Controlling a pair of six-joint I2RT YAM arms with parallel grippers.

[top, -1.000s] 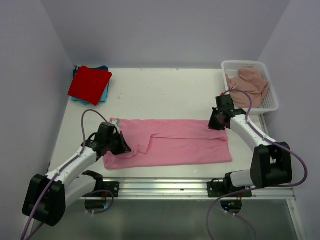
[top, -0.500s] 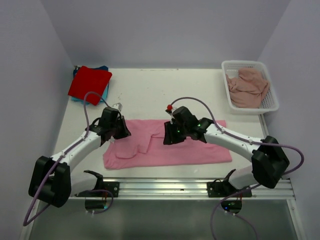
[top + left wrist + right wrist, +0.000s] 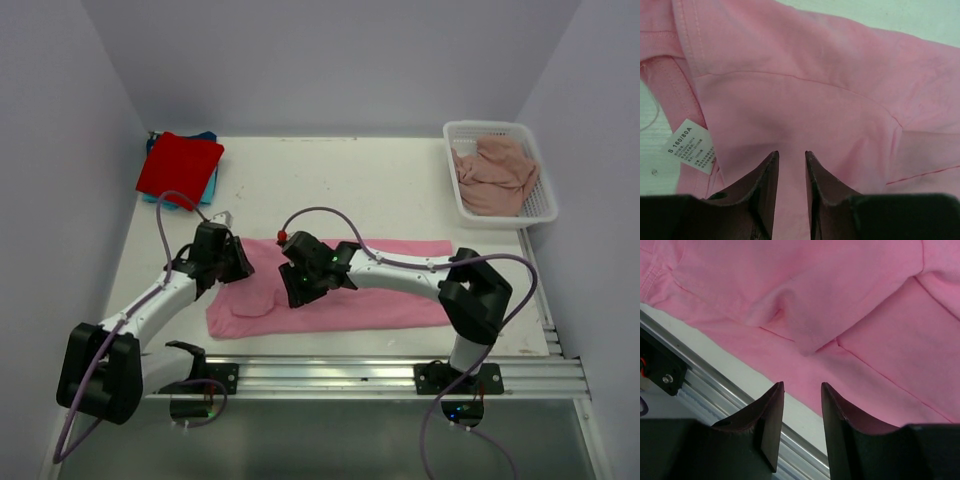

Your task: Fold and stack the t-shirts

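Observation:
A pink t-shirt lies spread flat across the table's near middle. My left gripper hovers over its left end near the collar. In the left wrist view my left gripper has its jaws a narrow gap apart, with flat pink cloth and a white size label below. My right gripper is over the shirt's left-middle, by the folded sleeve. In the right wrist view my right gripper is open and empty above the shirt's near hem. A folded red shirt lies on a blue one at the back left.
A white basket holding peach shirts stands at the back right. An aluminium rail runs along the table's near edge and shows in the right wrist view. White walls close in on the table's left, right and back.
My right arm swept left from the shirt's top right corner to its left-middle. My left gripper shifted a little back over the collar end. The shirt stays spread.

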